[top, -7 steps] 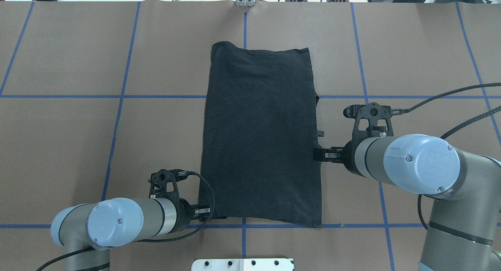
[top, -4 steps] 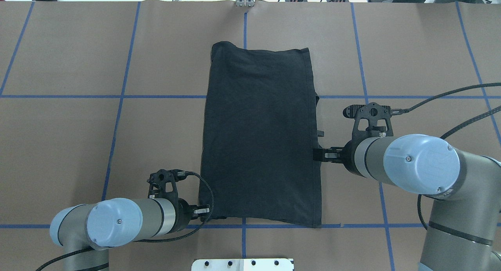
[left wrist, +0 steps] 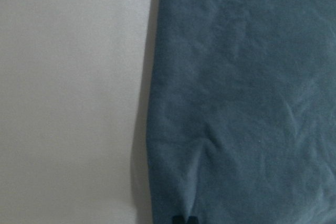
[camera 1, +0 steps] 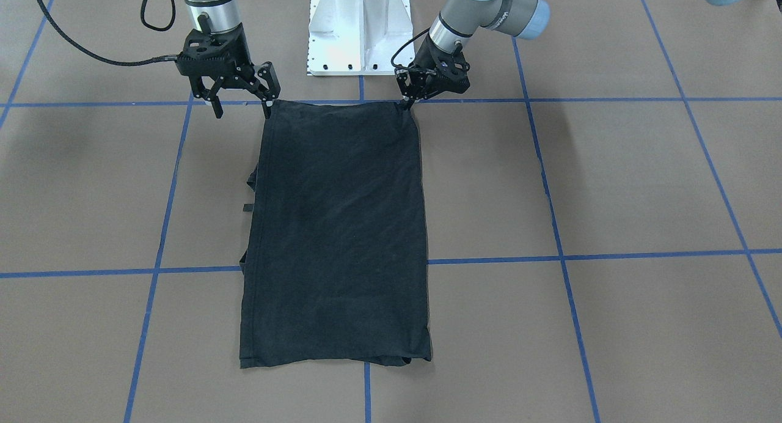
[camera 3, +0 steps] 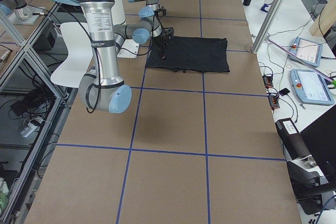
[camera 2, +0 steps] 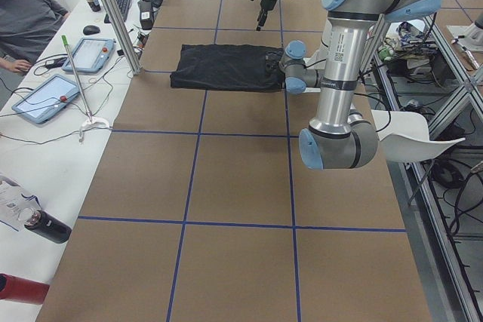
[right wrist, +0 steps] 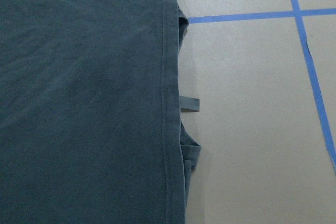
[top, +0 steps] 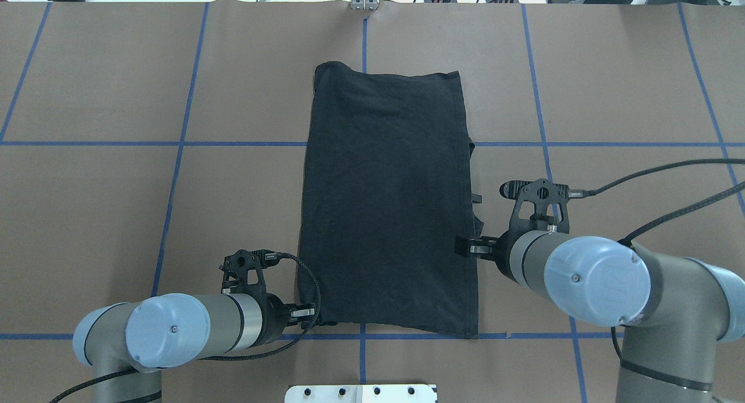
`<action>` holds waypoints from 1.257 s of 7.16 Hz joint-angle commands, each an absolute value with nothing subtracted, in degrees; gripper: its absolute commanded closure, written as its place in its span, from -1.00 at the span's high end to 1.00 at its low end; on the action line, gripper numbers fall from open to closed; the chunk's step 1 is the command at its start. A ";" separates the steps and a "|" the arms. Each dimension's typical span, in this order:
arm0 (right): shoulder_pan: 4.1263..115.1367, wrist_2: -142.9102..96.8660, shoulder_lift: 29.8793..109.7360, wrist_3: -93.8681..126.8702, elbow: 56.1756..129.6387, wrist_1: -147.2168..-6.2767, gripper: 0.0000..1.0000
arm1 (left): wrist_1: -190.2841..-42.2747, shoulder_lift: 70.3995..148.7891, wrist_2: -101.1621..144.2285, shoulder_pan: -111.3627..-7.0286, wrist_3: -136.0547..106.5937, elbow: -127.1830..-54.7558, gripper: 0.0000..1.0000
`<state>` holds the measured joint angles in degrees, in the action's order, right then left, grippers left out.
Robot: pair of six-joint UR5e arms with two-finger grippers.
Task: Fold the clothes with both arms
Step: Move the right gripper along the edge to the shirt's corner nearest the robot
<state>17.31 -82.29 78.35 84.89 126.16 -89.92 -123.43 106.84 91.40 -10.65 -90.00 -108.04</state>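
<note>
Right gripper (camera 1: 242,113) had slid back along the hem toward the robot, wide open and empty. Left gripper (camera 1: 405,103) stayed pinched on the black T-shirt (camera 1: 336,227), which lay flat between them, stretching away. I'd guess the second corner grab was next.

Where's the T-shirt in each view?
Front-facing: T-shirt at centre.
Overhead: centre.
Exterior left: upper middle, small.
Exterior right: upper middle, small.
Left wrist: fills right half.
Right wrist: fills left half.
Shared landmark: blue tape line running under the T-shirt; absent from left wrist.
</note>
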 commanded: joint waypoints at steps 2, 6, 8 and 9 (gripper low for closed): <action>9.07 -74.04 78.31 101.85 121.58 -84.32 0.89 | -123.49 106.88 91.41 -10.63 -90.00 -108.11 -1.00; 4.92 -68.56 77.09 106.08 115.75 -80.51 0.78 | -123.49 106.79 91.41 -10.72 -90.00 -108.19 -1.00; 5.01 -68.73 77.25 106.61 115.58 -80.94 0.75 | -123.49 106.79 91.32 -10.72 -90.09 -108.19 -1.00; 4.49 -68.73 77.17 108.00 114.88 -81.12 0.75 | -123.49 106.70 91.32 -10.72 -90.17 -108.19 -1.00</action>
